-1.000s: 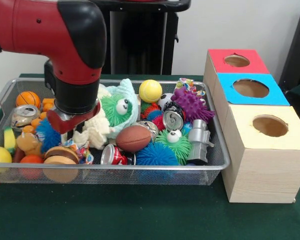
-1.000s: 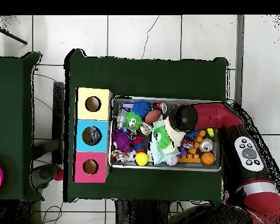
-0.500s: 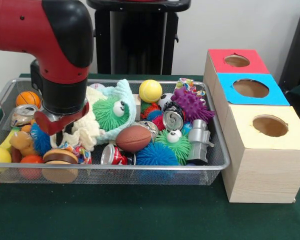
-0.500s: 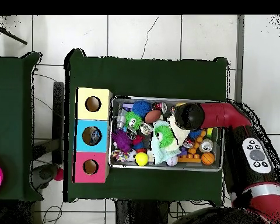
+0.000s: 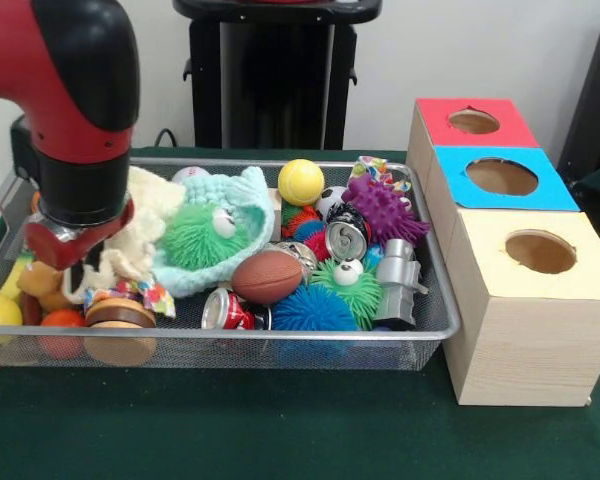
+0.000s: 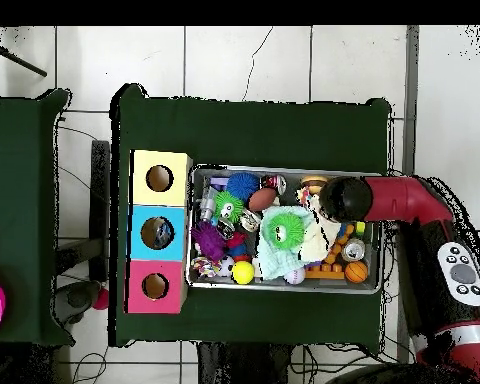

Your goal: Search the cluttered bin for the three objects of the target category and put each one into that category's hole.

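My gripper [image 5: 84, 268] is low at the left end of the wire mesh bin [image 5: 280, 340], under the red and black arm [image 6: 384, 198]. It is shut on a cream cloth [image 5: 138, 222], which trails off to its right. A pale teal cloth [image 5: 242, 205] with a green fuzzy ball [image 5: 195, 237] lies against the cream one. The fingertips are mostly buried in the fabric. Beside the bin stand the red box [image 5: 475, 122], blue box [image 5: 502, 178] and yellow box [image 5: 540, 252], each with a round hole on top.
The bin also holds a yellow ball [image 5: 300, 182], brown football [image 5: 267, 277], purple spiky ball [image 5: 385, 210], drink cans [image 5: 347, 240], blue spiky ball [image 5: 313, 310], silver toy robot [image 5: 400, 280] and toy burger [image 5: 120, 325]. An orange basketball [image 6: 356, 271] lies near the arm.
The arm has moved steadily towards the bin's left end in the front view. The cream cloth, teal cloth and green fuzzy ball have been dragged along with it.
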